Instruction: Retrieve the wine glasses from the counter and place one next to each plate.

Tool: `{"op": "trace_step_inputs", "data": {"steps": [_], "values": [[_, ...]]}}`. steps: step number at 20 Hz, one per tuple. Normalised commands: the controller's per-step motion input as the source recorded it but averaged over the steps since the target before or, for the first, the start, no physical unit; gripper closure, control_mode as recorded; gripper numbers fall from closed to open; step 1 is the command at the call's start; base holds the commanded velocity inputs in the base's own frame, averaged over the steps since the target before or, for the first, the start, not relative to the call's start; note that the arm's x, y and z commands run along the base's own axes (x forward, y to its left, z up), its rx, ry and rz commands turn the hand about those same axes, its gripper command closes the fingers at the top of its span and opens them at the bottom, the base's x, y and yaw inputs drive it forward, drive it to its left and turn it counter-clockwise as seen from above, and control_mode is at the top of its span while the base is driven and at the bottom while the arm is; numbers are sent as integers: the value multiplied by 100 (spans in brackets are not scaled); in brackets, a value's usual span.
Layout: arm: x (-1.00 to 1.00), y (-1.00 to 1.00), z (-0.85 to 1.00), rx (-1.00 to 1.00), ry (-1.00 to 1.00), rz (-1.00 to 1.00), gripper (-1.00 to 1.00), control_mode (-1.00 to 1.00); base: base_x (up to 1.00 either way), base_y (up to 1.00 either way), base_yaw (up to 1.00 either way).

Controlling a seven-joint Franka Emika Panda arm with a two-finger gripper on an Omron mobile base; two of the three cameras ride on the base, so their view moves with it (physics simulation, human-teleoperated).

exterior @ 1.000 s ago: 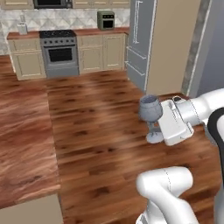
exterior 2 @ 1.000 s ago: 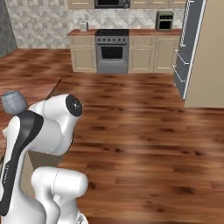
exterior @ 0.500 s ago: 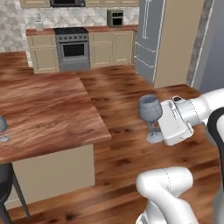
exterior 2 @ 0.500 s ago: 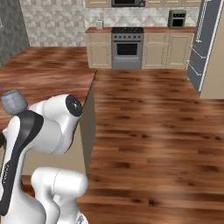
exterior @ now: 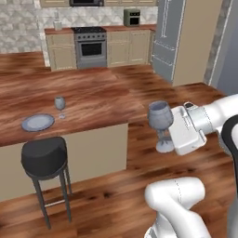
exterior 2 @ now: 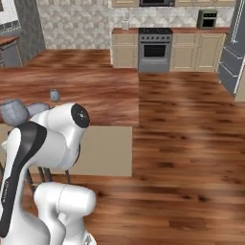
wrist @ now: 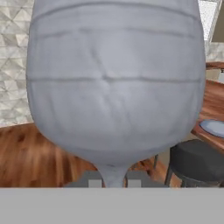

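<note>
Nearest to us, our hand (exterior: 173, 132) is pinched on the stem of a wine glass (exterior: 160, 116) and holds it upright in the air above the wood floor (exterior: 139, 186), the bowl rising just left of the hand's white body and the round foot hanging below it. In the hand view the glass's bowl (wrist: 114, 78) stands right in front of us, and its stem runs down between our two fingertips (wrist: 92, 180). In the right base view the same bowl (exterior 2: 14, 112) peeks out at the far left, beside our arm.

Left of the hand, and well apart from it, a dark round stool (exterior: 45, 158) stands on the floor against the near side of the long island counter (exterior: 93, 109). On that counter, beyond the stool, lies a greyish-blue plate (exterior: 37, 122), and just to its right, a little farther back, a second wine glass (exterior: 60, 103) stands upright beside it, not touching.

Farthest away, against the tiled back wall, we see the stove (exterior: 90, 46) between beige cabinets, with a tall refrigerator (exterior: 163, 39) to the right.
</note>
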Motion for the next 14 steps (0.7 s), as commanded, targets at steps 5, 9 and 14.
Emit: {"op": "trace_step_inputs", "data": {"steps": [5,9,14], "values": [[0,0,0,0,0,0,100,100,-12,100,-6],[0,0,0,0,0,0,100,100,1,100,-8],[0,0,0,0,0,0,100,100,6,100,-8]]}}
